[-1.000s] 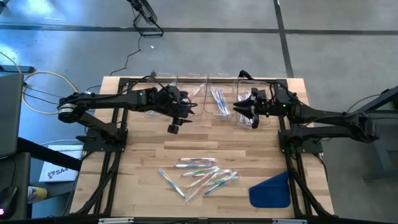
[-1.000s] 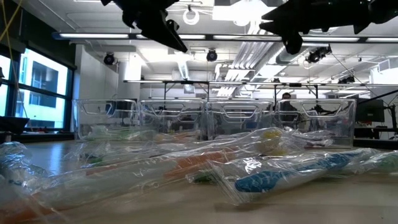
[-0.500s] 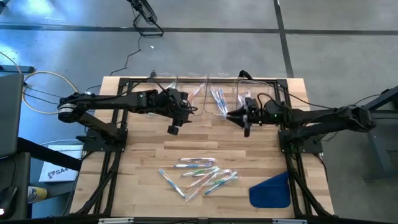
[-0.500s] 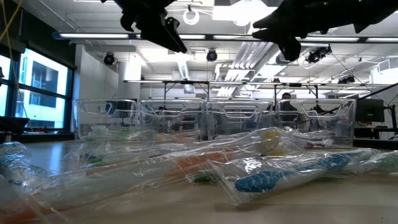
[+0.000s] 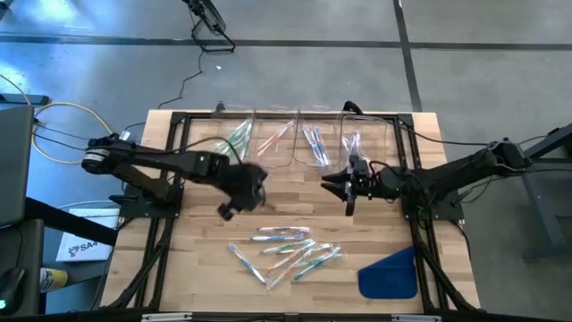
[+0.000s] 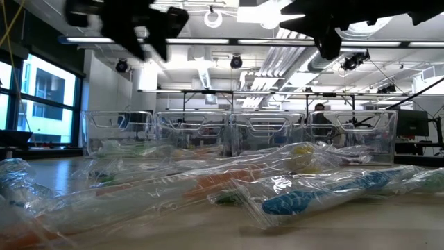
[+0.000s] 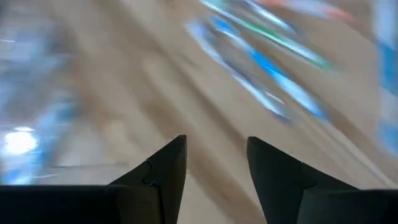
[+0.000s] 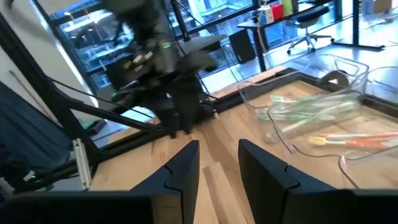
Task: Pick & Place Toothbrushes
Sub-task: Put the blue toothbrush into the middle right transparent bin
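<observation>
Though four clear bins [image 5: 304, 143] at the desk's far edge already hold sorted brushes, the high view shows a loose pile of toothbrushes [image 5: 284, 251] lying near the front of the desk [image 5: 197, 268], so another pick looks due. The left gripper [image 5: 234, 199] hangs between bins and pile; the right gripper [image 5: 344, 186] waits mid-desk

From desk level, wrapped brushes fill the foreground, both arms high above

Left wrist view: fingers [image 7: 165, 171] apart, holding nothing, the pile ahead. Next it must descend onto one brush

Right wrist view: fingers [image 8: 183, 165] moderately apart, empty
</observation>
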Robot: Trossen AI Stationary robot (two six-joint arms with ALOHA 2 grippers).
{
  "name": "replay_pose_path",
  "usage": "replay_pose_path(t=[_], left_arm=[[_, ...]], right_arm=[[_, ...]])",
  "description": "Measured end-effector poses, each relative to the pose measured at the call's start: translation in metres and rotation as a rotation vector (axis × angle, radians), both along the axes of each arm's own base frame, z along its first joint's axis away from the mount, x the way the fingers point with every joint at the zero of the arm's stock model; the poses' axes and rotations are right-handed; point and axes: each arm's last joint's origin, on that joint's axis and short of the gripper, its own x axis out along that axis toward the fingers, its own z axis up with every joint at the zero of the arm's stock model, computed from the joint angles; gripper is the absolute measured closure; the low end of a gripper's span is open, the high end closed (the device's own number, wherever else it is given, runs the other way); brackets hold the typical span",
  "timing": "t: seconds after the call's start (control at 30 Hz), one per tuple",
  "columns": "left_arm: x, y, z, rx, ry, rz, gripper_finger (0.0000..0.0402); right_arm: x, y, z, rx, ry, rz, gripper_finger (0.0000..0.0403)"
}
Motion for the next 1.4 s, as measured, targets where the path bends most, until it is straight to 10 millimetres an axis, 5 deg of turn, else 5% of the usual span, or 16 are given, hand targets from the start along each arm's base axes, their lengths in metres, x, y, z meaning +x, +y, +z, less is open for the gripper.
replay_pose_path(t=[0.13,0.43,1.07,1.4], left_arm=[[-0.012,-0.022,-0.006,0.020,0.112,-0.101,0.0239],[-0.017,-0.057,-0.004,0.019,0.070,-0.201,0.0239],[-0.035,-0.089,-0.007,0.024,0.139,-0.266,0.0239],[-0.039,-0.085,-0.009,0.149,0.157,-0.200,0.0239]], right_arm=[[0.002,0.003,-0.003,-0.006,0.012,-0.025,0.0298],[0.003,0.004,-0.004,0.043,0.008,-0.016,0.0298],[0.005,0.006,-0.006,0.045,0.015,0.028,0.0298],[0.005,0.006,-0.007,0.040,0.019,0.028,0.0298]])
